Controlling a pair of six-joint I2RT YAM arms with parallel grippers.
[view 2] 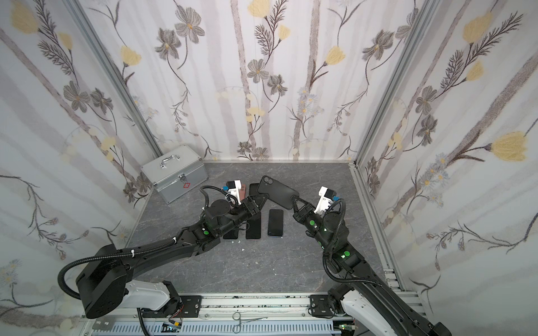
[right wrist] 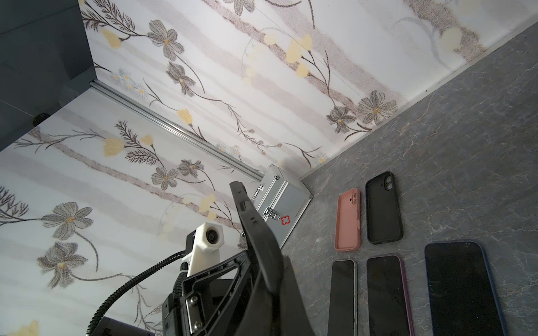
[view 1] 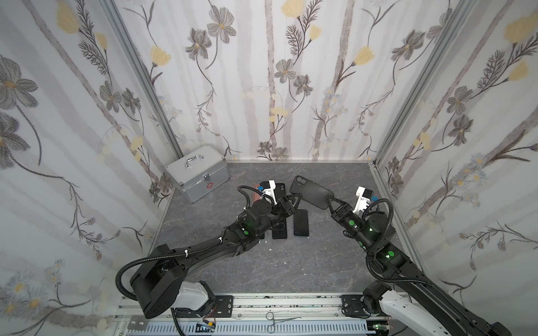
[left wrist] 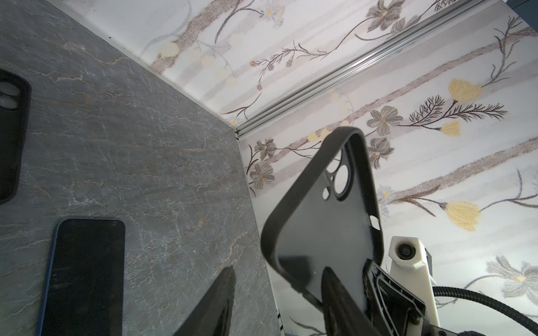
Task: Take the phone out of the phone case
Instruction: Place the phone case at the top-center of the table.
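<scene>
A black phone case (view 1: 311,190) (view 2: 278,190) hangs tilted above the table, and my right gripper (view 1: 329,200) (right wrist: 267,276) is shut on its near end. The left wrist view shows the phone case (left wrist: 323,227) hollow, light coming through its camera cutout. My left gripper (view 1: 294,199) (left wrist: 279,272) is open at the case's left edge; one of its fingers (left wrist: 337,299) is in front of the inner face, the other off to the side. A dark phone (view 1: 300,222) (view 2: 275,222) (left wrist: 84,276) (right wrist: 463,288) with a blue edge lies screen up on the table below.
Two more phones (right wrist: 387,293) (right wrist: 343,296) lie beside the blue-edged one, partly under my left arm in both top views. A pink case (right wrist: 348,221) and another black case (right wrist: 383,208) lie behind them. A silver box (view 1: 198,173) stands at the back left.
</scene>
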